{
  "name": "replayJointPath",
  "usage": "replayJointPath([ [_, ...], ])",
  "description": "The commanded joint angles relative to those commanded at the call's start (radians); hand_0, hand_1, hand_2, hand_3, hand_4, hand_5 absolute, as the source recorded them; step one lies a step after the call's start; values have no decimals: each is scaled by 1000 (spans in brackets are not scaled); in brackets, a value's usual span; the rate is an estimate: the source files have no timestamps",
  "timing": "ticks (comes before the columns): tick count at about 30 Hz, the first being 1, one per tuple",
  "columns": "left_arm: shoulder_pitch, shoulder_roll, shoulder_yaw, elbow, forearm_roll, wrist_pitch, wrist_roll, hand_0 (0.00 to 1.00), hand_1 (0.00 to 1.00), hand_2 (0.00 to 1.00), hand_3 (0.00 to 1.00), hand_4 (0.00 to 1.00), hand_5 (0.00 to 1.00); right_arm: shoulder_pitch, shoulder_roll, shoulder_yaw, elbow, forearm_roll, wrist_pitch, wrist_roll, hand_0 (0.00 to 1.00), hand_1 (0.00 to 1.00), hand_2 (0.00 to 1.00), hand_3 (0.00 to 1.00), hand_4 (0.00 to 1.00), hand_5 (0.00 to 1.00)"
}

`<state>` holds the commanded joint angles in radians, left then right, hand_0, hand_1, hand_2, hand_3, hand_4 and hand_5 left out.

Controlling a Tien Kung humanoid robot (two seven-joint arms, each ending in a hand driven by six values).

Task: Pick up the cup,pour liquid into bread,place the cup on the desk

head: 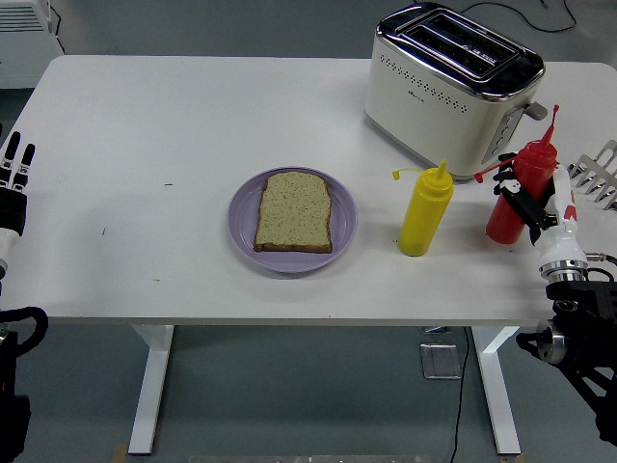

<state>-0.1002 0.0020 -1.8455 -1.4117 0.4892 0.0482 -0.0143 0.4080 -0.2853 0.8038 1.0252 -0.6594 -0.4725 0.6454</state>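
Observation:
There is no cup in view; a red squeeze bottle (519, 198) with a red nozzle is held in my right hand (536, 209), whose black fingers (518, 202) wrap around it. The bottle is nearly upright, leaning slightly right, at the table's right side in front of the toaster; I cannot tell whether its base touches the table. A slice of bread (294, 211) lies flat on a purple plate (243, 227) at the table's middle, well left of the bottle. My left hand (13, 180) rests at the left edge, fingers straight and empty.
A yellow squeeze bottle (425, 210) stands between the plate and the red bottle. A cream and chrome toaster (451, 89) stands at the back right. A grey ribbed part (596, 174) shows at the right edge. The white table (145, 125) is bare on its left.

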Motion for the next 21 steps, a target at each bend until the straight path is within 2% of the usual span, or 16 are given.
replayJointPath([
  [21, 0, -1, 1, 0, 0, 0, -1, 795, 751, 753, 711, 513, 996, 18, 24, -4, -73, 22, -3, 0, 321, 251, 329, 409, 393, 407],
])
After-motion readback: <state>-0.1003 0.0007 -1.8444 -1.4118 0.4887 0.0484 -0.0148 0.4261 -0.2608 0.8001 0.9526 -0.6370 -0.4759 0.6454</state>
